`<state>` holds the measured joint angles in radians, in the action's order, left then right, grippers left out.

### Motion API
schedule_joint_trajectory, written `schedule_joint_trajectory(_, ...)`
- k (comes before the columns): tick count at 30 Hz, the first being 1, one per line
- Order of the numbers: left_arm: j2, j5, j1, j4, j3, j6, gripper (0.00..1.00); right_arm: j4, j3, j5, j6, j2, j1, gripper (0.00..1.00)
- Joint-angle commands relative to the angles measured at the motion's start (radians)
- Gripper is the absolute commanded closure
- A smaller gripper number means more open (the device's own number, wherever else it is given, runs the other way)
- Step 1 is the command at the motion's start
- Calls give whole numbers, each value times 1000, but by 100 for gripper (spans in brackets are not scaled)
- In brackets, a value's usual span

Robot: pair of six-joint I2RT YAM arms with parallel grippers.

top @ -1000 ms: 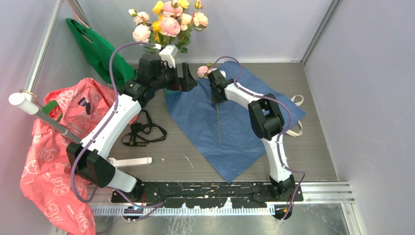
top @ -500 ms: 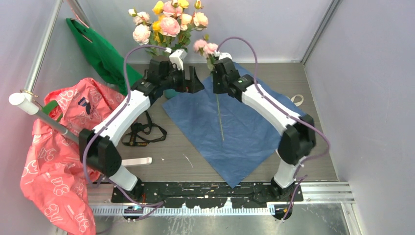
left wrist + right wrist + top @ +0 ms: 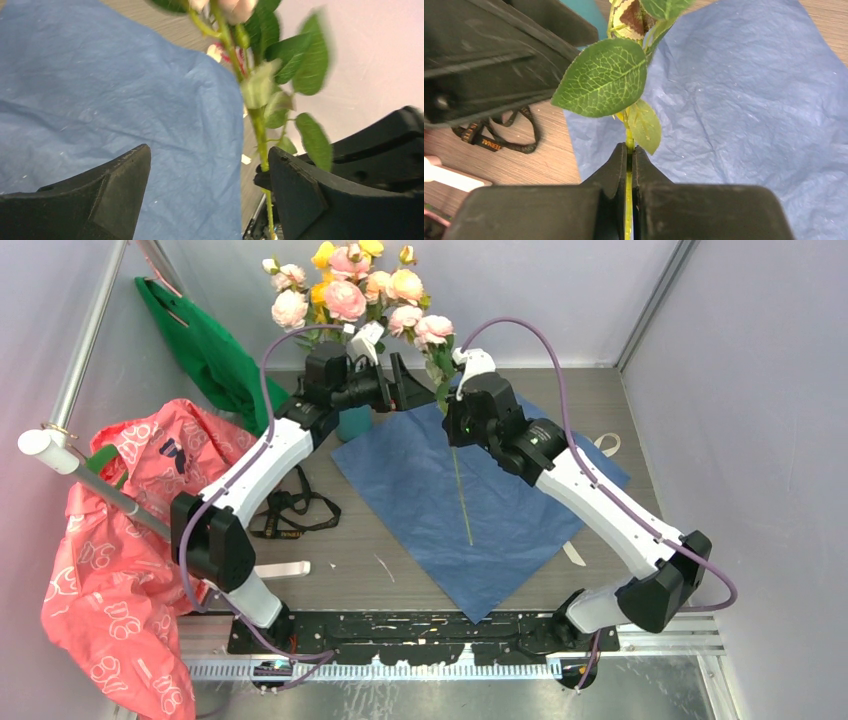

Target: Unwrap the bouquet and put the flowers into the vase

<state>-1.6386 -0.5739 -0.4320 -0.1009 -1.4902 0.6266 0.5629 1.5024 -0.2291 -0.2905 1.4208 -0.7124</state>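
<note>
Rose (image 3: 461, 485) higher, nearer the vase (image 3: 352, 425)

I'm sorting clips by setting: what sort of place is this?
Probably a robot lab test cell: plain grey panel walls enclose a table, and the left arm and right arm are mounted on a metal rail at its near edge.

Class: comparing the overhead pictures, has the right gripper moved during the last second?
Yes. Against the flat blue paper sheet, the right gripper has lifted its long-stemmed pink rose, whose head now shows beyond the sheet's far edge.
</note>
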Motion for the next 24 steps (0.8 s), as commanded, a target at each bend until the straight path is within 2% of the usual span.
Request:
schedule_joint_trajectory(1,73,-96,-5,140,-11,81,14,-17,-24,-85,34,-103,-6,99)
schedule_joint_trajectory(5,102,-123,-4,190,21,119,15,-9,-37,-122,50,-135,-5,99)
schedule_joint_trajectory(10,74,-167,-15,283,44,190,18,-12,-44,-89,41,-149,-6,99)
schedule_joint_trajectory(17,12,-136,-136,273,20,147,20,-11,-54,-82,42,-173,-6,99)
schedule_joint_trajectory(21,-26,-145,-170,269,-21,148,26,1,-52,-88,51,-182,-7,99)
schedule_joint_trajectory(24,-35,-128,-178,253,-28,136,38,3,-59,-82,50,-208,-8,99)
